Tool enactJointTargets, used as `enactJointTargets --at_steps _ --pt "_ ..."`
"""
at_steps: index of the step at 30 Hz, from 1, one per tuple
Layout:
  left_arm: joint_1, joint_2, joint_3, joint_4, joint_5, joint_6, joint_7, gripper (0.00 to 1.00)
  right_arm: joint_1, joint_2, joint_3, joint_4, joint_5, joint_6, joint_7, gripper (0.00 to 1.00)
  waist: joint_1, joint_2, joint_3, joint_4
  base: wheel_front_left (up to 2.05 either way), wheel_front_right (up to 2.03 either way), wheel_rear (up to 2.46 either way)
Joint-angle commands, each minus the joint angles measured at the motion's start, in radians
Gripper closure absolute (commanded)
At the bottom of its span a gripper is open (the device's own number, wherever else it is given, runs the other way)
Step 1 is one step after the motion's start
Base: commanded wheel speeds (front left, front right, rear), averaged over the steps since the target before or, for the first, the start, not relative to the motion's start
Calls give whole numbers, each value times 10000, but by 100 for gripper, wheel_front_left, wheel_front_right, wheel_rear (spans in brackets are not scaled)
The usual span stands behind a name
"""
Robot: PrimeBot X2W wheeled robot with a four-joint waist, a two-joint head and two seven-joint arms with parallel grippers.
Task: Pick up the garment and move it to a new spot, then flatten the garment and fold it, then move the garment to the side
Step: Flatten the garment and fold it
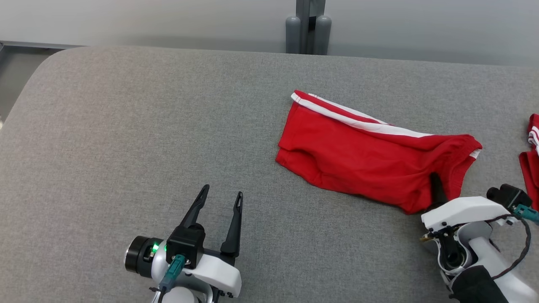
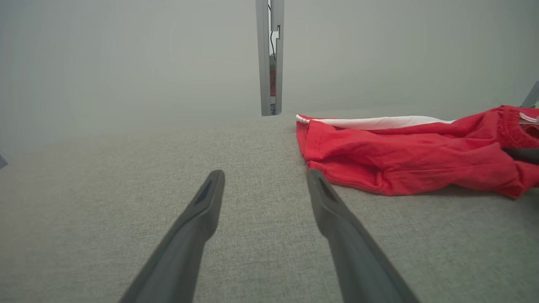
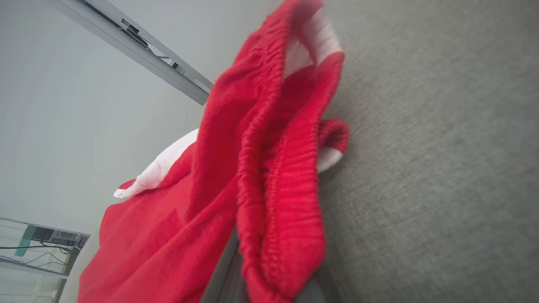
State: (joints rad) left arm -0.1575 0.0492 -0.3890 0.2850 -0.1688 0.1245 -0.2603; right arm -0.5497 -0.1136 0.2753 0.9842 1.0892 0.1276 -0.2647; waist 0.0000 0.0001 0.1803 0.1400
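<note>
Right hand (image 1: 436,185) pinches the waistband (image 3: 278,202) of the shorts (image 1: 370,155), near right end; soft, light, limp cloth. Left hand (image 1: 223,191) gapes empty.

Grey table (image 1: 126,126), post (image 1: 308,29) behind it, another red cloth (image 1: 531,166).

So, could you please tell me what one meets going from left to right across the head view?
left gripper → red shorts → second red garment at the right edge
</note>
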Motion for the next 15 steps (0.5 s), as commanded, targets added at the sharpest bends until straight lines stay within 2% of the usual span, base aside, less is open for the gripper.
enactJointTargets --at_steps 1,7,15 --pt "-244 36 -48 -29 -54 59 -46 0 -102 -307 120 124 -237 56 7 100 0 -1 68 27 0 0 0" --pt "-442 40 -347 -40 -219 127 -46 0 -801 -1129 407 362 -986 42 -4 100 0 -1 301 306 0 0 0" --pt "-641 37 -635 -57 -435 274 -46 0 -1961 -2294 931 1300 -1756 40 -4 100 0 -1 566 839 0 0 0"
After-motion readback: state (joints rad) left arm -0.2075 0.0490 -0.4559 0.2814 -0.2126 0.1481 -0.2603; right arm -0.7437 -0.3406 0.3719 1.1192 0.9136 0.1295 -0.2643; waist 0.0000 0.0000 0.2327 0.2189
